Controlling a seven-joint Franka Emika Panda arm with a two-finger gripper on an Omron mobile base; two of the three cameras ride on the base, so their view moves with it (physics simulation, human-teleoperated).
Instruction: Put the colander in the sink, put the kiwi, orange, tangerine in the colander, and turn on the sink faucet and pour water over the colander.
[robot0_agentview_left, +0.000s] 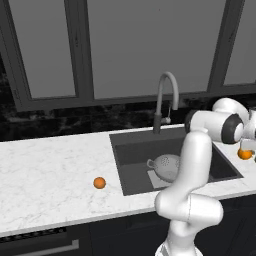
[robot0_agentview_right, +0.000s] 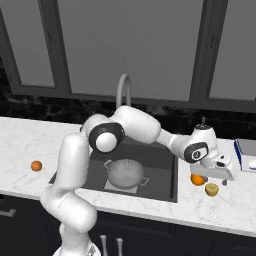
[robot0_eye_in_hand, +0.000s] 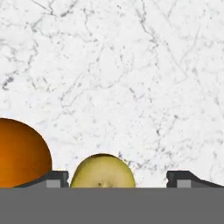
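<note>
The colander (robot0_agentview_right: 125, 173) sits upright in the sink (robot0_agentview_right: 160, 155), also seen as the colander (robot0_agentview_left: 167, 167) below the faucet (robot0_agentview_left: 167, 100). The kiwi (robot0_agentview_right: 212, 189) lies on the counter right of the sink, beside a bright orange fruit (robot0_agentview_right: 198, 179). My gripper (robot0_agentview_right: 218, 180) hangs just above the kiwi, pointing down. In the hand view the gripper (robot0_eye_in_hand: 118, 179) is open with the kiwi (robot0_eye_in_hand: 103, 171) between its fingertips (robot0_eye_in_hand: 54, 178), nearer the left one, and the orange fruit (robot0_eye_in_hand: 22, 153) just outside it. A second, smaller orange fruit (robot0_agentview_left: 99, 183) rests on the counter left of the sink. No water runs.
A white box-like object with a blue edge (robot0_agentview_right: 247, 152) stands at the far right of the counter. Dark windows and a black marble backsplash rise behind the faucet (robot0_agentview_right: 124, 90). White marble counter (robot0_agentview_left: 45, 175) stretches left of the sink.
</note>
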